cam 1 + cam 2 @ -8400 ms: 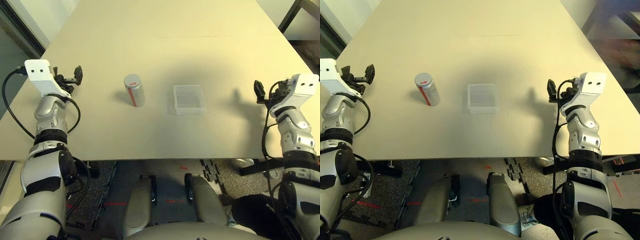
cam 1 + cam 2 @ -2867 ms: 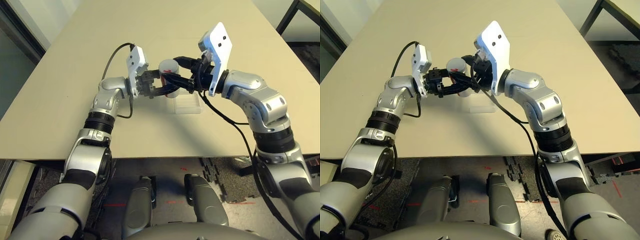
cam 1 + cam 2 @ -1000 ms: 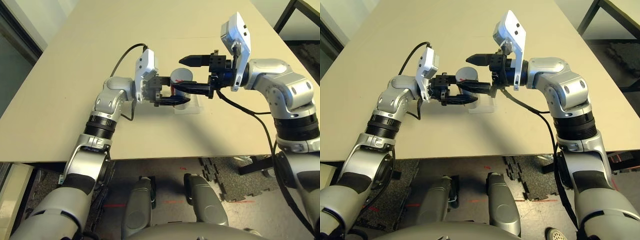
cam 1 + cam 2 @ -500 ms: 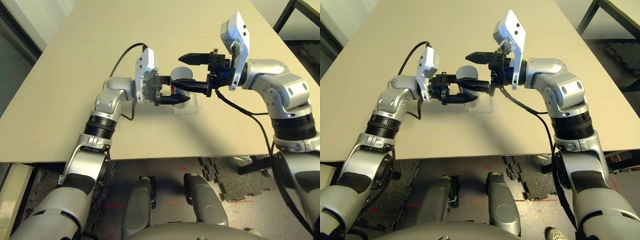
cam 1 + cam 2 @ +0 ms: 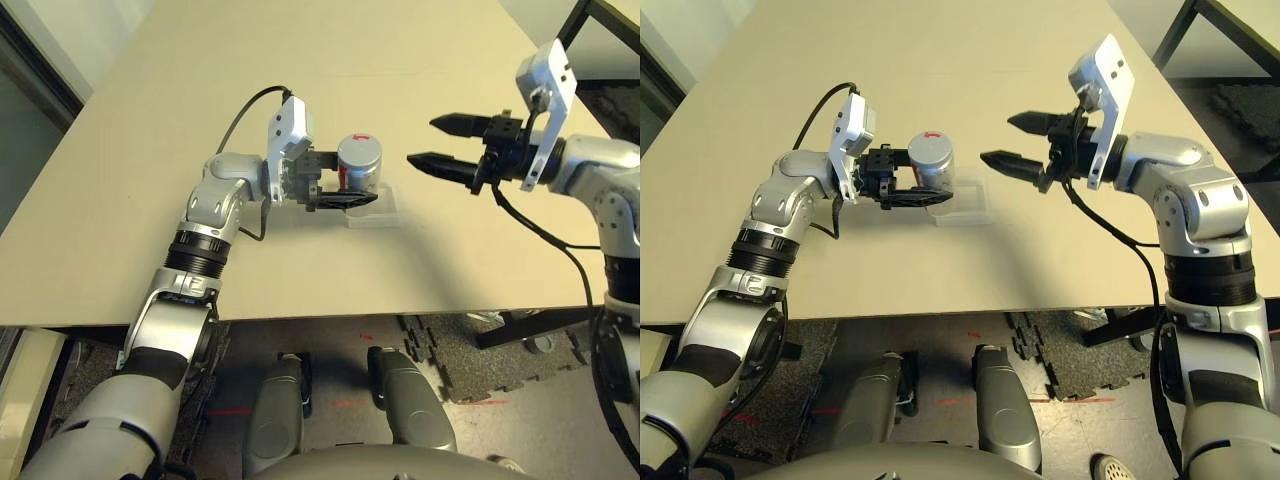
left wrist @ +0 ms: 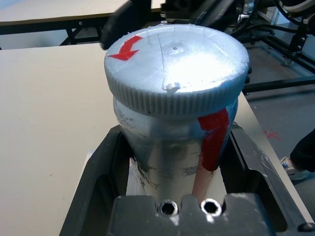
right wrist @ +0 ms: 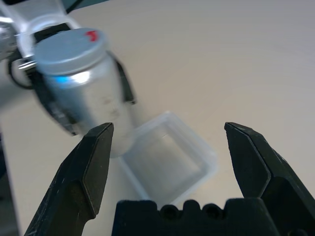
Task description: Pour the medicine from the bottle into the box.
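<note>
Bottle [image 5: 358,163] sat upright in the left gripper [image 5: 340,190], whose black fingers [image 6: 98,167] pinched its body from both sides, cap [image 6: 176,58] on, held above the near-left edge of the box [image 5: 380,208]; the box lay flat on the table [image 5: 300,270], its lid status unclear; the right gripper [image 5: 432,142] hovered to the right, apart from the bottle, fingers spread wide and holding nothing.
</note>
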`<control>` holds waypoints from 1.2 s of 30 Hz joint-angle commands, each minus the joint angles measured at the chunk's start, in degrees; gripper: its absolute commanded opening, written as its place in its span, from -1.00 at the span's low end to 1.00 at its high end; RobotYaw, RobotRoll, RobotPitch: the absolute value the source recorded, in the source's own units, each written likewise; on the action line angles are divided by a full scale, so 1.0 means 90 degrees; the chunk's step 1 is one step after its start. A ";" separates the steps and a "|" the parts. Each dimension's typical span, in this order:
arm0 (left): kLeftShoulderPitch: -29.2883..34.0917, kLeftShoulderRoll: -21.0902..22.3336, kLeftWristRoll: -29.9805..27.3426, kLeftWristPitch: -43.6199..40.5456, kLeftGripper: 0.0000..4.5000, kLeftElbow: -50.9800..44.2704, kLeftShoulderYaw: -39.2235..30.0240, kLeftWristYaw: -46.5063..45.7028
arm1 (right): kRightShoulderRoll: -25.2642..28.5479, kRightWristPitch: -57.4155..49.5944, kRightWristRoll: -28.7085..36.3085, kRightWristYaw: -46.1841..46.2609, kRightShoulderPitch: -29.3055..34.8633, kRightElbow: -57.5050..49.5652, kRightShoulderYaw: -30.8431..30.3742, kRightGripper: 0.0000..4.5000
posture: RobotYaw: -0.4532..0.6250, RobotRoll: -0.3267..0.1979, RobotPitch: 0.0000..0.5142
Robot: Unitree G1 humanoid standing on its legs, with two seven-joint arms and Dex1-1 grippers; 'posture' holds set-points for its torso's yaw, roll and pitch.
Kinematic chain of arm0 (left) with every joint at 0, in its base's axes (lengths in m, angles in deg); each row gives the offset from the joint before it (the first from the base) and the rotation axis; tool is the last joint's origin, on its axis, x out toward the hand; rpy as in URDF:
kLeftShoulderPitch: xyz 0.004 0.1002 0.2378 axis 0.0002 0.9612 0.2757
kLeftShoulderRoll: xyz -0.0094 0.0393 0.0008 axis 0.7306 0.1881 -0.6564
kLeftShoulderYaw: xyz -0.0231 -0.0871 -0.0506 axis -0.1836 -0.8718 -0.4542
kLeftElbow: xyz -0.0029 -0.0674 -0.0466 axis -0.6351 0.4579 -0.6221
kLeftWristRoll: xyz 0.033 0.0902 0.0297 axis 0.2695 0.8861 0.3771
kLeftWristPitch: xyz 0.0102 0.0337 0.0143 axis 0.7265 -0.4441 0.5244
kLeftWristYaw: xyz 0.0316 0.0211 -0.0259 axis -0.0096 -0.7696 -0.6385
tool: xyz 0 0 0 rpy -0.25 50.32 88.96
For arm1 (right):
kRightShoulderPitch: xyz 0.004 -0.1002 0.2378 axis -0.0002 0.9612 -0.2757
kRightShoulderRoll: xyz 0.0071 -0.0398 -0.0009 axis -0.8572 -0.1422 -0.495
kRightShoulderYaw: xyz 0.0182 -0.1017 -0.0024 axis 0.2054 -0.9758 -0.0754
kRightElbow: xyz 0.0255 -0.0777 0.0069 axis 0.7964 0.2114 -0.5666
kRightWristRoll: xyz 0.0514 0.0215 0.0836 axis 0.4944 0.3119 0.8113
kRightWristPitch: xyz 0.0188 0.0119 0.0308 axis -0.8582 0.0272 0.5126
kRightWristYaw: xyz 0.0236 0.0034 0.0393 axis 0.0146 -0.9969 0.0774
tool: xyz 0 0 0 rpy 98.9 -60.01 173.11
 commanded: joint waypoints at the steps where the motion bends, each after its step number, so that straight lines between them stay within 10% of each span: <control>1: -0.0089 -0.0013 -0.0009 0.0096 0.25 0.0149 0.0036 0.0072 | 0.0038 -0.0305 0.0288 0.0071 0.0015 -0.0469 0.0068 1.00 | -0.48 0.25 -0.34; 36: -0.0037 -0.0101 -0.0006 0.0186 0.25 0.0230 0.0064 0.0017 | -0.0800 0.0161 -0.0179 0.0197 -0.0886 0.0118 -0.0747 1.00 | -0.45 0.25 -0.33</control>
